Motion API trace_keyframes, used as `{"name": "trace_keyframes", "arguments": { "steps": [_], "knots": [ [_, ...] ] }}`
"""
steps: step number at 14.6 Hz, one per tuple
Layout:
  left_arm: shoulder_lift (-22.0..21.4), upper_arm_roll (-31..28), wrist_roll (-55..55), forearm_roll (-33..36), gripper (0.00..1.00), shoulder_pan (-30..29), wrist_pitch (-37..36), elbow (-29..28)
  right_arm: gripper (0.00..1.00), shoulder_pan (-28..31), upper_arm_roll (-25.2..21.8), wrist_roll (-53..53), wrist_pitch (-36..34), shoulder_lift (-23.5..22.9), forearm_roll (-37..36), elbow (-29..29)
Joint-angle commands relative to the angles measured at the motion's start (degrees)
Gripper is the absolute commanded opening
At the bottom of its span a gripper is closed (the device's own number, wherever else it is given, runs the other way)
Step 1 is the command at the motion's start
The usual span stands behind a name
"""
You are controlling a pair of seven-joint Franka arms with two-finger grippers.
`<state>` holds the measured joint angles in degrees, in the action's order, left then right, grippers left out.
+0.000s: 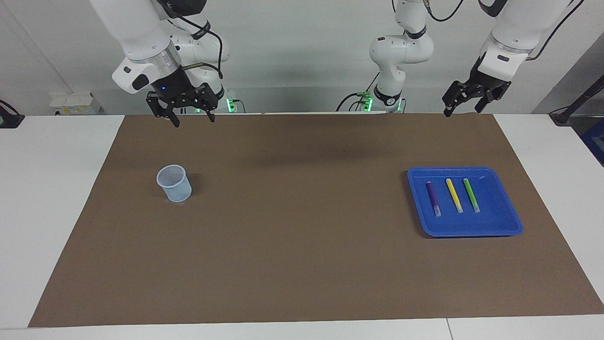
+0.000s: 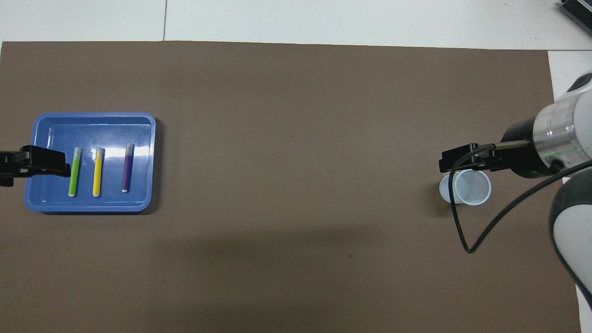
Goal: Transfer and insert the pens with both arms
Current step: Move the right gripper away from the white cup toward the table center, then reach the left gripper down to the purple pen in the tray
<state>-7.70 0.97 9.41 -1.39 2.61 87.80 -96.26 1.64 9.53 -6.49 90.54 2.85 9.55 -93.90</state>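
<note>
Three pens lie side by side in a blue tray [image 1: 472, 231] [image 2: 92, 118] toward the left arm's end of the table: purple [image 1: 432, 198] [image 2: 127, 167], yellow [image 1: 454, 195] [image 2: 97, 171] and green [image 1: 471, 194] [image 2: 74, 172]. Each has a pale cap end. My left gripper [image 1: 461, 112] [image 2: 51, 163] hangs open high over the tray's outer edge, touching nothing. My right gripper [image 1: 194, 122] [image 2: 458, 159] is open and empty, raised over the mat by a pale blue cup [image 1: 174, 183] [image 2: 466, 187]. That cup stands upright toward the right arm's end.
A brown mat [image 1: 302, 264] [image 2: 296, 115] covers most of the white table [image 1: 56, 189]. The right arm's black cable [image 2: 467, 240] loops down beside the cup. Both arm bases [image 1: 387, 99] stand at the robots' end of the table.
</note>
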Motion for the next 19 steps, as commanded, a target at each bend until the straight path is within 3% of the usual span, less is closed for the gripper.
{"name": "trace_keyframes", "arguments": {
  "steps": [1,7,15,19],
  "knots": [
    [-0.5,0.0,-0.3,-0.5,1.0,-0.1,-0.3,0.1,1.0,0.6,0.2,0.6,1.7,2.0,1.8,-3.3],
    [-0.6,0.0,-0.2,-0.5,1.0,-0.1,-0.2,0.0,1.0,-1.6,0.3,-1.9,11.5,4.0,9.0,-10.9],
    [-1.0,0.1,0.1,-0.5,1.0,-0.1,0.0,-0.5,1.0,-4.4,0.3,-7.1,18.8,3.3,13.6,-13.5],
    [-2.7,0.1,-0.2,-0.5,1.0,0.0,2.1,-4.4,1.0,-7.2,0.3,-9.2,23.6,1.9,15.5,-14.2]
  ]
}}
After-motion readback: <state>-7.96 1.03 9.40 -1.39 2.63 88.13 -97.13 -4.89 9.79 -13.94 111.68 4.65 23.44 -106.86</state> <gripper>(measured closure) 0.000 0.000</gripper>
